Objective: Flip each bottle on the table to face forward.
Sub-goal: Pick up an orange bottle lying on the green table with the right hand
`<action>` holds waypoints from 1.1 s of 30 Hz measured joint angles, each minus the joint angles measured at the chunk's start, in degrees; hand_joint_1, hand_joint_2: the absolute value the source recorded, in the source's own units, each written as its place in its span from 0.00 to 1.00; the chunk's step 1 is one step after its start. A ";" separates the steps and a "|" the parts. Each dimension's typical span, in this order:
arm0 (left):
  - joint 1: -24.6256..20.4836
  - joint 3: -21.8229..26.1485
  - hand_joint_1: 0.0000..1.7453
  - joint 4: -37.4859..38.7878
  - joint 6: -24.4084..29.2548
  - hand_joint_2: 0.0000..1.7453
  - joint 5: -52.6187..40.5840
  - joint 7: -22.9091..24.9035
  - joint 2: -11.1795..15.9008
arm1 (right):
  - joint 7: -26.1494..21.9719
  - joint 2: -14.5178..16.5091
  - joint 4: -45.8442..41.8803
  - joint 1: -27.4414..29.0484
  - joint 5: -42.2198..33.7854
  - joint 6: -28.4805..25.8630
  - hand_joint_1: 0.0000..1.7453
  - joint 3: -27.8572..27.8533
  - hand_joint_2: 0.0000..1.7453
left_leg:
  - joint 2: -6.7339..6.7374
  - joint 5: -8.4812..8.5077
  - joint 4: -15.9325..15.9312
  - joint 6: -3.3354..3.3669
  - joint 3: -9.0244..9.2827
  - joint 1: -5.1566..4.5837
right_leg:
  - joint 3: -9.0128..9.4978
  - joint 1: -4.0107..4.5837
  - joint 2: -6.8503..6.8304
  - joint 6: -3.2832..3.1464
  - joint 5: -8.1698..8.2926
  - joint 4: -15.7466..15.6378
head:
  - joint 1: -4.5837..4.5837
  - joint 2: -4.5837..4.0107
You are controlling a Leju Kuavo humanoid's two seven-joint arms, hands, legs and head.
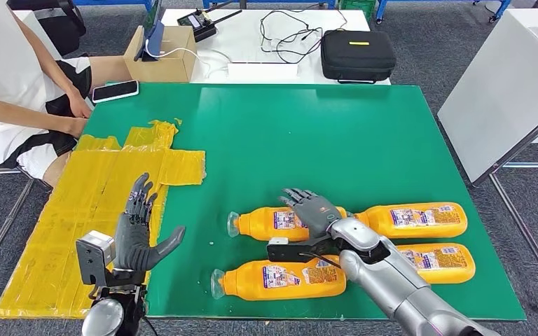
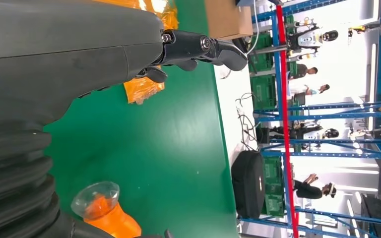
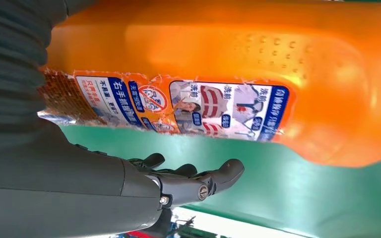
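Lying flat, four orange bottles (image 1: 284,280) show printed labels.

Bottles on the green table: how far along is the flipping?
Nothing looks done: all four orange bottles lie on their sides on the green table, back labels up. In hand: the right hand rests open over the far-left bottle, not gripping. Left: that bottle, near-left bottle, far-right bottle, near-right bottle. The left hand hovers open.
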 joint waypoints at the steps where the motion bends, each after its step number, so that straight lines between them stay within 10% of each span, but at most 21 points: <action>1: -0.01 0.05 0.00 0.10 -0.04 1.00 0.01 0.01 -0.01 | 0.14 0.02 0.27 -0.04 0.12 -0.01 0.00 0.03 1.00 | 0.00 0.00 0.00 0.00 0.00 0.00 | 0.00 0.00 0.00 0.00 0.00 0.00 | 0.00 0.00; 10: -0.01 0.72 0.00 0.54 -0.26 1.00 0.13 0.81 -0.57 | 8.17 0.83 3.32 -0.70 7.34 -2.54 0.01 0.39 1.00 | 0.01 0.00 0.00 0.00 0.01 0.00 | 0.00 0.00 0.00 0.00 0.00 0.00 | -0.01 0.00; 11: -0.01 0.82 0.00 0.54 -0.28 1.00 0.07 0.96 -0.68 | 8.65 1.03 3.77 -0.89 7.91 -2.38 0.09 0.38 1.00 | 0.02 0.00 0.00 0.00 0.03 0.00 | 0.01 0.00 0.00 0.00 0.00 0.00 | -0.01 0.00; 15: -0.07 1.13 0.00 0.57 -0.29 1.00 0.02 1.11 -1.08 | 7.92 1.49 5.69 -1.82 8.39 -0.87 0.98 0.31 1.00 | 0.02 0.00 0.00 0.00 0.10 0.01 | 0.06 0.00 0.01 0.00 0.00 -0.01 | -0.01 0.00; 26: -0.09 1.29 0.00 0.60 -0.19 1.00 0.33 1.11 -1.43 | 6.78 2.43 7.50 -2.00 8.35 -2.36 1.00 -0.62 1.00 | 0.01 0.03 0.01 0.01 0.15 0.00 | 0.14 0.00 0.00 -0.01 0.02 0.00 | 0.00 0.00; 33: 1.51 1.16 0.00 -1.81 -1.42 1.00 -1.92 2.50 -1.80 | 12.63 4.59 2.67 2.66 15.38 -14.20 1.00 -4.92 1.00 | 0.02 0.01 0.01 0.00 0.07 0.02 | 0.05 0.01 0.00 -0.01 0.02 0.00 | 0.00 0.00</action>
